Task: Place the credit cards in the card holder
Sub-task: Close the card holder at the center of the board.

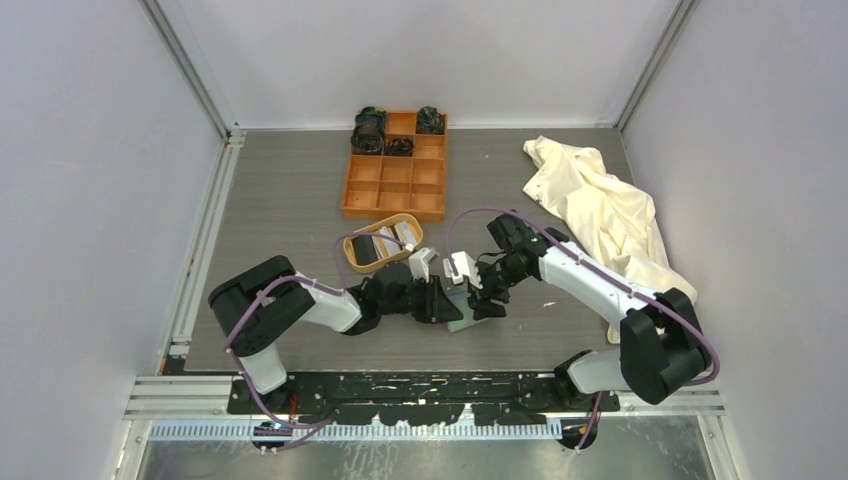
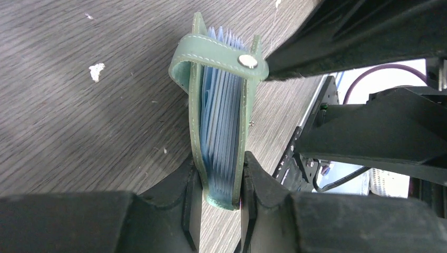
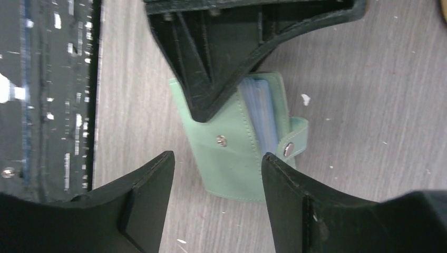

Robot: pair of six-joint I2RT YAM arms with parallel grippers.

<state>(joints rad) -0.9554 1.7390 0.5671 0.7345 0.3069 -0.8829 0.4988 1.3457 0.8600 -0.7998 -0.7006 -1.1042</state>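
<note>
Close to the near edge of the table (image 1: 280, 210), between the 2 arms, the card holder (image 2: 224, 116) is held low over the wood-grain top, turned up on edge. The left gripper (image 2: 220, 166) has its jaws closed tight on the end away from the strap (image 2: 211, 55), pinching both green covers with the pale blue pockets between them. The strap lies across the open end; whether its snap is fastened cannot be told. Directly over the holder, the right gripper (image 3: 216, 158) hangs with its jaws wide apart and nothing in them.

The holder looks soft and light and would likely buckle or slide if pushed. The left grip seems a sound anchor, and the strap tab beside the snap looks like the place for the right fingers to take hold.

Farther back, the credit cards (image 1: 385, 240) lie in an oval wooden tray (image 1: 420, 238), apart from the holder. Thin, stiff and probably slick, they likely need lifting by an edge. Beyond sit an orange compartment box (image 1: 395, 185) and a cream cloth (image 1: 600, 205).
</note>
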